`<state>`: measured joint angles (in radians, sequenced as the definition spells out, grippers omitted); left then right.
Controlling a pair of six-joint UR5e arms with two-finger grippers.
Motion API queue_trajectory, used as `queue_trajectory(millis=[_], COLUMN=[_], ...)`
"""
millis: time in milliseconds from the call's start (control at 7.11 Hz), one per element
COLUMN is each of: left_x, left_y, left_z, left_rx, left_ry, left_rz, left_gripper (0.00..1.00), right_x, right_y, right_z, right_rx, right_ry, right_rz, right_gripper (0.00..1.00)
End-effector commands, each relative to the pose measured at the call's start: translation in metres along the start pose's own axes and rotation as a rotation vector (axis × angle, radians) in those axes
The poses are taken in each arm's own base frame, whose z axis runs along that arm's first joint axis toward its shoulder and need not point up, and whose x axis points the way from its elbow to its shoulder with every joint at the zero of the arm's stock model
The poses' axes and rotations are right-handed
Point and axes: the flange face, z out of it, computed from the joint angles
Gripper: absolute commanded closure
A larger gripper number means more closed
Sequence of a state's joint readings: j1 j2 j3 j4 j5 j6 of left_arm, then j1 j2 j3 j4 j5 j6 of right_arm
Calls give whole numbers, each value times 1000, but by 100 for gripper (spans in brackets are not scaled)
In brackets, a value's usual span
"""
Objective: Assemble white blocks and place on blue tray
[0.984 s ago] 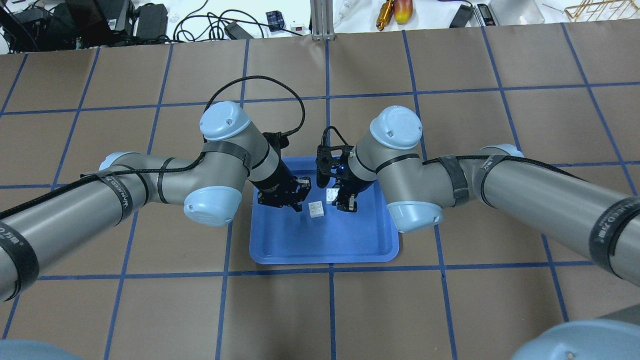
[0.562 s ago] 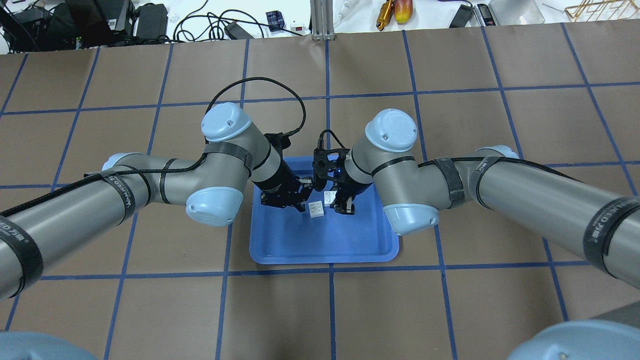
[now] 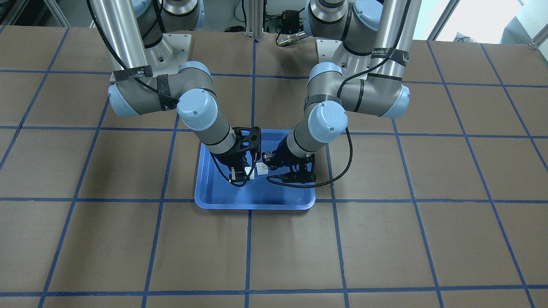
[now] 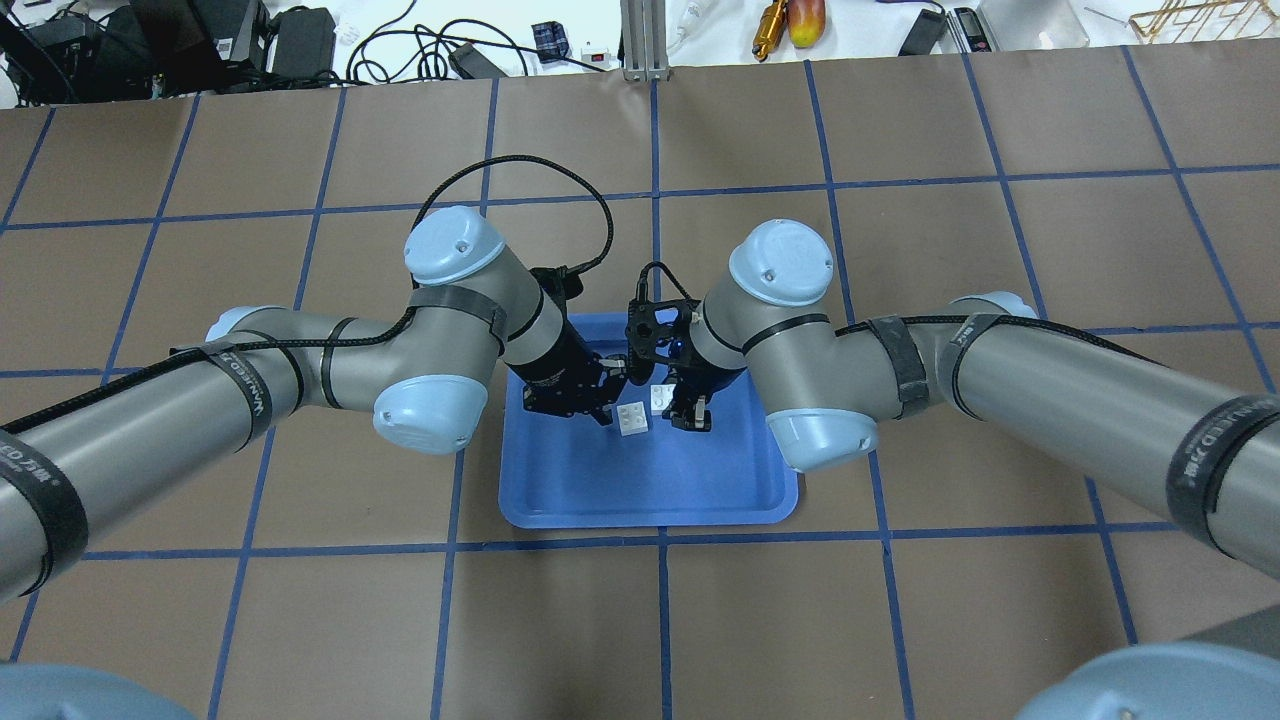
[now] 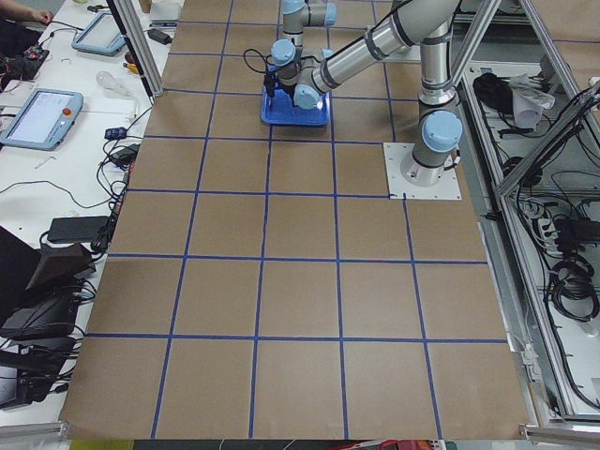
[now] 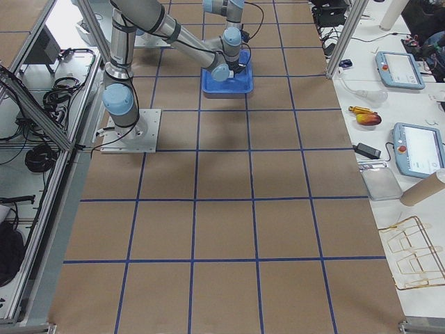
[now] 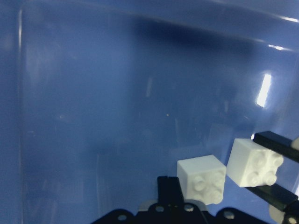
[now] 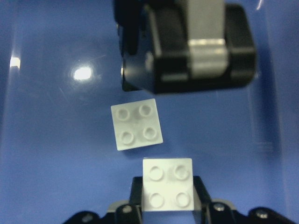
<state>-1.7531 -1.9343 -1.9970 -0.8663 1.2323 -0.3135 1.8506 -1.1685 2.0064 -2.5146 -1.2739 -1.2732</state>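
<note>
The blue tray [image 4: 650,490] lies mid-table. One white block [image 4: 631,418] rests studs-up on its floor; it also shows in the right wrist view [image 8: 137,124]. My right gripper [image 4: 668,403] is shut on a second white block [image 8: 168,179], held studs-up just above the tray and close beside the loose one. My left gripper [image 4: 607,410] looks shut and empty, with its tip beside the loose block [image 7: 202,179]. In the front view the held block [image 3: 249,172] and the loose block [image 3: 262,169] sit side by side.
Both forearms and wrists crowd over the far half of the tray. The tray's raised rim [image 3: 257,205] runs all round. Brown table paper with blue grid tape surrounds it. Cables and tools lie beyond the far edge [image 4: 450,50].
Both arms have shifted slightly inward. My right gripper has carried its block a little left, closer to the loose block, which has stayed in place.
</note>
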Motion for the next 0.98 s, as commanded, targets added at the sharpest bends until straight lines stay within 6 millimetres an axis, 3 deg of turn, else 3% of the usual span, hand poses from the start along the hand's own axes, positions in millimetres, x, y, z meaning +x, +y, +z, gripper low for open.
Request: queue_trajectory(millis=[0,844], left_x=[0,1], left_y=[0,-1], left_z=[0,-2], left_rx=[3,7], left_ry=[2,3], left_rz=[-9,-9], left_gripper=[100,100], right_x=[-4,-8], right_y=[-5,-9], right_z=[3,4], right_rx=[-5,-7], right_ry=[-9,-16], right_rz=[-9,-14], right_gripper=[100,100])
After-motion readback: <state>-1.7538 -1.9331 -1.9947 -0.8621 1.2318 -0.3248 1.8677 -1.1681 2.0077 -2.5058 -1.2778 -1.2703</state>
